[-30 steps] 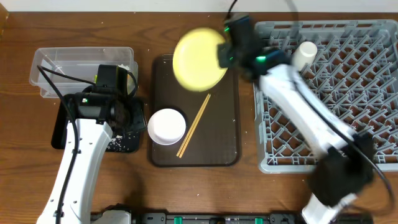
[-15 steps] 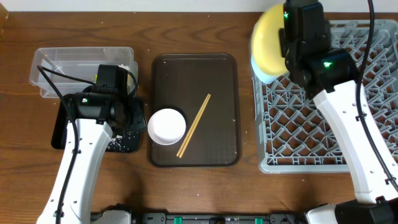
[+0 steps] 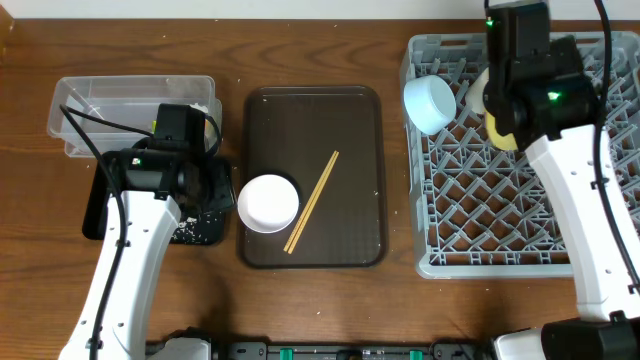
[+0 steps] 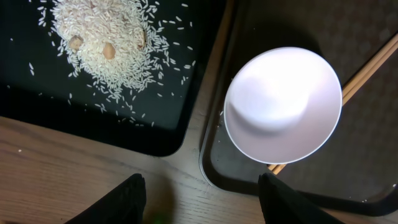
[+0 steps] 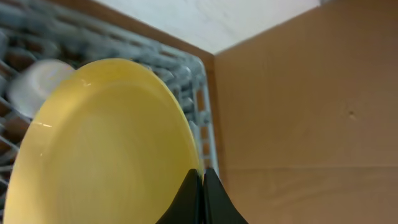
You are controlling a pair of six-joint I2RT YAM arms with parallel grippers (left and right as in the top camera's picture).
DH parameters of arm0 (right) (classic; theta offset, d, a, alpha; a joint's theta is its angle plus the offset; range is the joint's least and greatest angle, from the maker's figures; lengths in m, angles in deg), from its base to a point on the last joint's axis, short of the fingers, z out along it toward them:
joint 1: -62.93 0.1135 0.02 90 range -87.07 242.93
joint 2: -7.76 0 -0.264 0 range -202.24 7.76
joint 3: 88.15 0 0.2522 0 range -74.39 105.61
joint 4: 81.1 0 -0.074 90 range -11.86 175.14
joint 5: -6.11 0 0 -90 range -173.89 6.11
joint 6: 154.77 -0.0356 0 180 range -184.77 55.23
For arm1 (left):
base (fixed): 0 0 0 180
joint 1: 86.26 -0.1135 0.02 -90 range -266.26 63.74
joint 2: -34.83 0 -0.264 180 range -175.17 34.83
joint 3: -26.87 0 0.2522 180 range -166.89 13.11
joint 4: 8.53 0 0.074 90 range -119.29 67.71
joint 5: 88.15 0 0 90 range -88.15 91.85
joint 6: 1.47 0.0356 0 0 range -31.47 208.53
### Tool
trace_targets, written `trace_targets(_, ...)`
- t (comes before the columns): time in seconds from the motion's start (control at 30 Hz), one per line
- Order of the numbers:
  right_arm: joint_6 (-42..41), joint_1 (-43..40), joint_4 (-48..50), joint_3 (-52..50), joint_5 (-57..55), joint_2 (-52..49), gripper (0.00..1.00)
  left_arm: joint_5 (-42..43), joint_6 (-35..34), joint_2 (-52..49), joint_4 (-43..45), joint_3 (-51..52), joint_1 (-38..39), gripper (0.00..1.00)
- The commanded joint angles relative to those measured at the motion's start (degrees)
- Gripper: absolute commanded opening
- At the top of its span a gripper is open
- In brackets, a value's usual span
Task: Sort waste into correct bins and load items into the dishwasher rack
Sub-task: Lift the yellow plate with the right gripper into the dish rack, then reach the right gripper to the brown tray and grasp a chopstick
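Note:
My right gripper point(image 5: 202, 177) is shut on the rim of the yellow plate point(image 5: 106, 143). It holds the plate on edge over the back of the grey dishwasher rack point(image 3: 500, 210); from overhead only a yellow sliver of the plate point(image 3: 497, 130) shows. A light blue bowl point(image 3: 430, 103) lies in the rack's back left corner, with the pale cup point(image 5: 37, 87) beside it. My left gripper point(image 4: 202, 205) is open and empty, above the white bowl point(image 4: 283, 106) and the black tray point(image 4: 37, 106) of rice point(image 4: 112, 50). Chopsticks point(image 3: 312, 200) lie on the brown tray point(image 3: 350, 130).
The clear tub point(image 3: 100, 100) stands at the back left, partly under my left arm. The black tray point(image 3: 100, 215) sits in front of it. The snack wrapper is not clearly in view. A brown board point(image 5: 311, 112) stands to the right of the rack.
My right arm carried the yellow plate from above the brown tray rightward over the rack and turned it on edge. The blue bowl came back into view. The left arm stayed still.

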Motion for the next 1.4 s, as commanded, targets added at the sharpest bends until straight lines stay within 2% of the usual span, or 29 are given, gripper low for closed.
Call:
trace_targets(0.0,4.92,-1.99,-2.21,0.02,0.04,-0.11,0.01,-0.11,-0.92,-0.07,-0.13,-0.59,-0.2,0.61)
trace_targets(0.17,5.9,-3.19,-6.8,-0.44,8.0,-0.28,0.01,-0.11,-0.92,-0.07,-0.13,-0.59,-0.2,0.61)
trace_targets(0.53,5.92,-3.23,-7.26,-2.8,8.28,-4.35,0.01,-0.11,-0.92,-0.07,-0.15,-0.59,-0.2,0.61)
trace_targets(0.73,5.46,-3.23,-6.62,-3.08,2.75,-6.32,0.01,-0.11,-0.92,-0.07,-0.15,-0.59,-0.2,0.61)
trace_targets(0.83,5.46,-3.23,-5.57,-3.08,3.89,-6.29,0.01,-0.11,-0.92,-0.07,-0.13,-0.59,-0.2,0.61)
trace_targets(0.97,5.18,-3.23,-6.6,-3.08,12.5,-6.29,0.01,-0.11,-0.92,-0.07,-0.13,-0.59,-0.2,0.61)
trace_targets(1.2,-1.42,-3.23,-6.54,-3.45,27.71,-6.43,0.01,-0.11,-0.92,-0.07,-0.15,-0.59,-0.2,0.61)
trace_targets(1.27,-3.78,-3.23,-6.51,-3.45,30.4,-6.43,0.07,-0.11,-0.92,-0.07,-0.15,-0.59,-0.2,0.61)
trace_targets(1.3,-4.83,-3.23,-6.51,-3.45,31.43,-6.43,0.16,-0.11,-0.92,-0.07,-0.15,-0.59,-0.2,0.61)
trace_targets(1.37,-6.45,-3.17,-6.62,-3.45,32.94,-6.43,0.17,-0.11,-0.92,-0.07,-0.13,-0.59,-0.2,0.61)
